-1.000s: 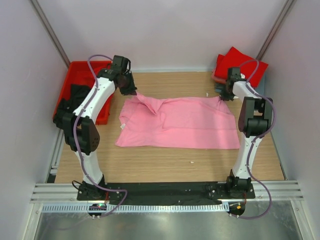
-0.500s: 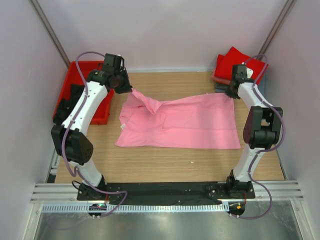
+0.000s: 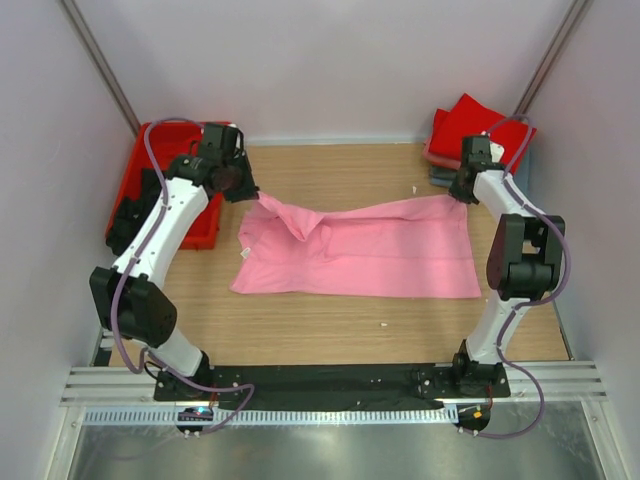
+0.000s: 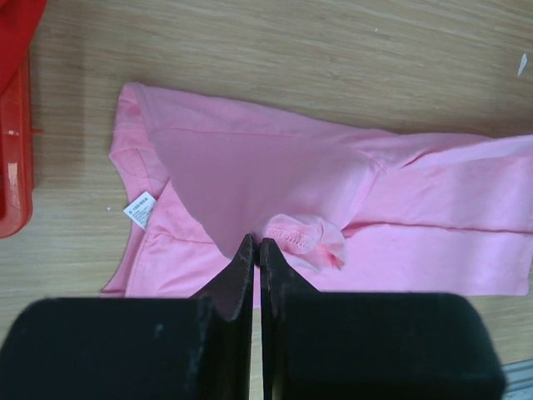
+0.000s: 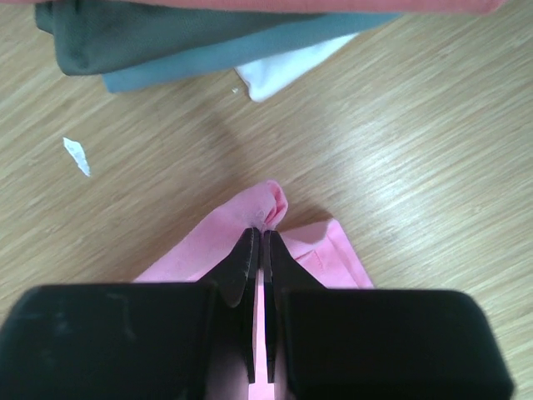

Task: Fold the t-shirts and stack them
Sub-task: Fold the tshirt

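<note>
While the light pink t-shirt (image 3: 370,262) lies spread across the middle of the wooden table (image 3: 330,325), its far edge runs from one claw to the other. The left gripper (image 4: 256,247), fingers pressed together, pinches a bunched fold at the shirt's far-left corner, and the rest of the cloth falls away beneath and beyond its tips. The right gripper (image 5: 260,237) is likewise clamped on a small pink tuft at the far-right corner, near the folded stack (image 3: 478,122) of red, dark and grey-blue shirts in the back right corner.
</note>
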